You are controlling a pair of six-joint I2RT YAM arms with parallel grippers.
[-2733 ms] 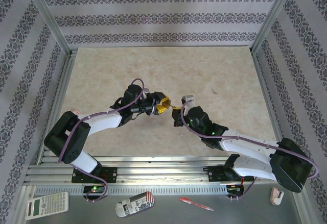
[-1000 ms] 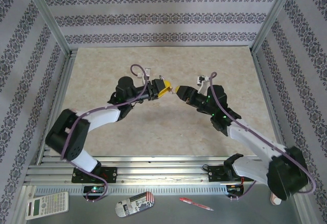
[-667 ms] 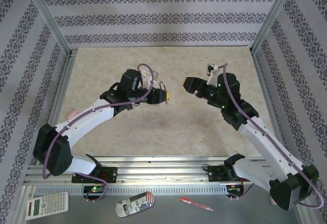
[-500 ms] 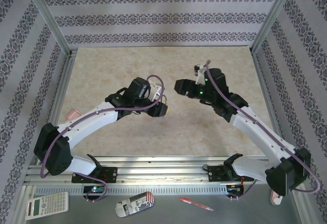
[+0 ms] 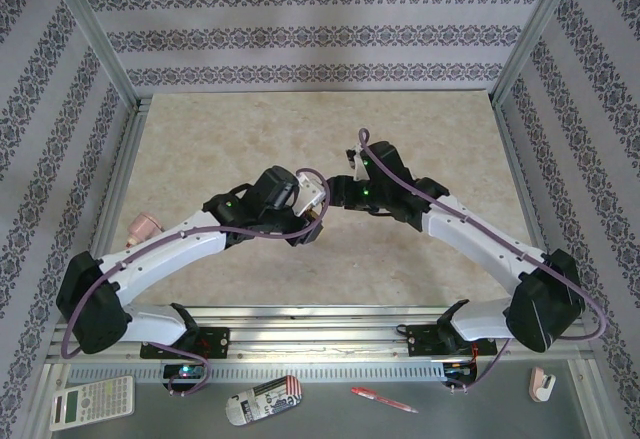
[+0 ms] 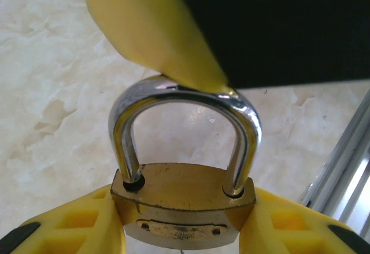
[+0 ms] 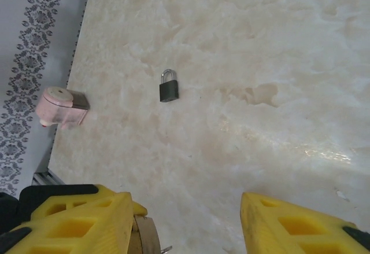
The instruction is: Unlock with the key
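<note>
Currently the left gripper (image 6: 184,234) is clamped on the brass padlock (image 6: 182,205), with one yellow finger against each side of its body. The silver shackle (image 6: 185,100) points away from the wrist camera, both legs meeting the body.

A yellow finger (image 6: 150,28) of the right gripper (image 7: 185,225) lies across the shackle's crown in the left wrist view; whether it touches I cannot tell. The right gripper's jaws stand wide apart, with bare table (image 7: 243,45) between them and nothing held.

At the bottom edge of the right wrist view, just inside the finger on the left of that picture, a tiny silvery sliver sticks out beside the padlock. It is probably the key (image 7: 166,248), though it is too small to be sure. It sits at the padlock, close to the right gripper but not in its grasp.

From above, the two grippers meet over mid-table. A small black padlock (image 7: 168,86) lies flat well beyond them, and a pink object (image 7: 60,106) rests near the table's edge.
</note>
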